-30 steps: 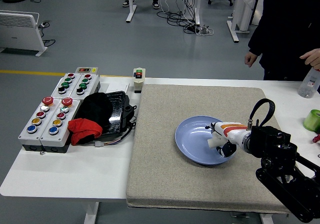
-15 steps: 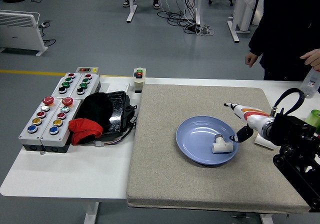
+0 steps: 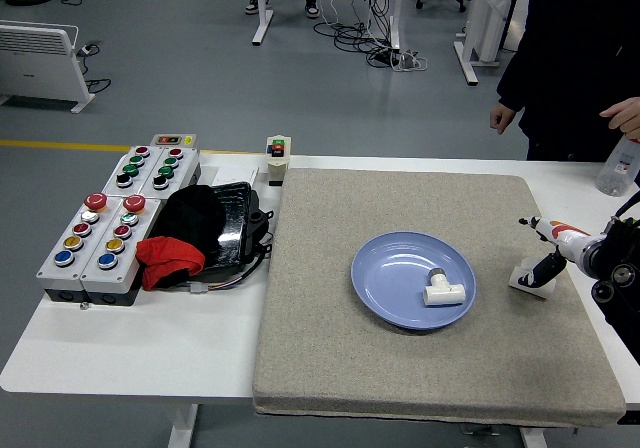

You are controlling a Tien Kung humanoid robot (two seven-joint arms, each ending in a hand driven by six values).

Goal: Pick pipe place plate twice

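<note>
Beige felt mat (image 3: 400, 368) carries round blue plate (image 3: 385, 278) with one white T-shaped pipe fitting (image 3: 443, 291). Second white pipe piece (image 3: 522, 277) lies directly beneath right hand (image 3: 555, 251), fingers spread, empty.

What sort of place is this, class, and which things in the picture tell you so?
Probably a robotics lab or workshop: push-button control boxes on a white table, a grey floor with trailing cables and desk legs, and a robot hand over a grey mat.
</note>
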